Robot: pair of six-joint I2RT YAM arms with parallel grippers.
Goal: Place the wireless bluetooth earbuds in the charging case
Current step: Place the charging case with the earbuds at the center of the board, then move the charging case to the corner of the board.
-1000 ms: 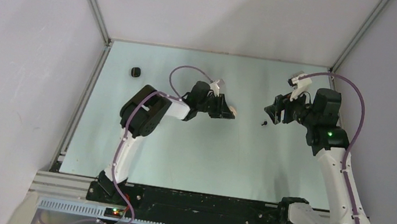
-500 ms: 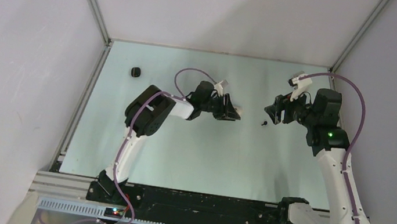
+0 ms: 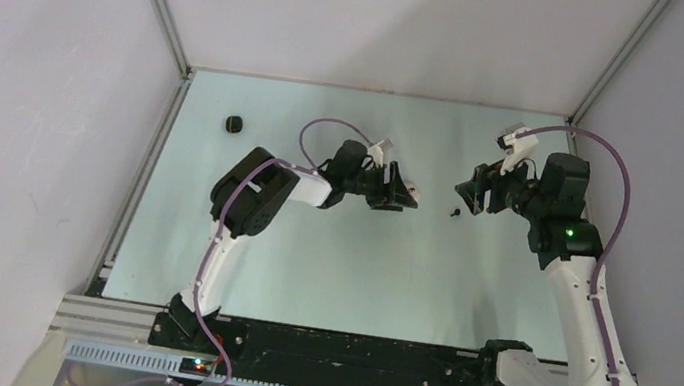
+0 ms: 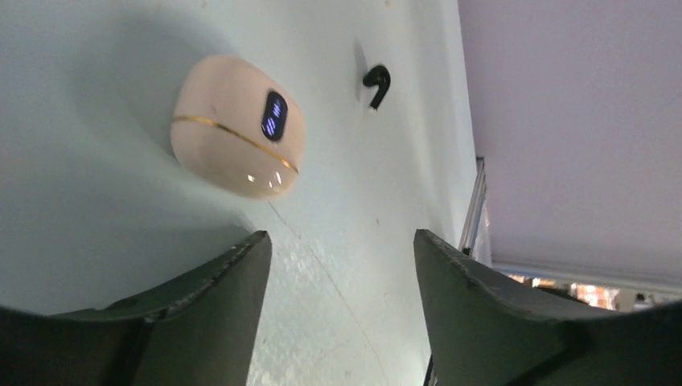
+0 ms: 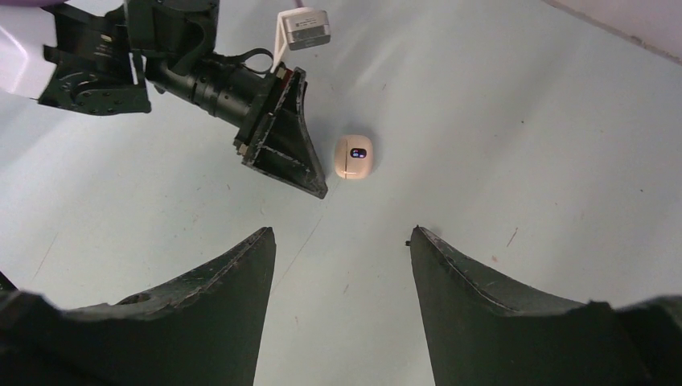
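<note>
A cream charging case lies shut on the table, with a gold seam and a lit blue light. It rests just beyond my left gripper, which is open and holds nothing. A black earbud lies on the table past the case. From above, the left gripper sits beside the case, and the earbud lies between the two arms. My right gripper hovers open and empty, looking down on the case and the left gripper. No white earbuds show.
A small black case sits at the far left of the table. Grey walls and metal frame rails close in the table on the left, back and right.
My left gripper's jaws have opened, and that arm has reached a little further right. The cream case now lies free in front of them. The right arm has not moved.
</note>
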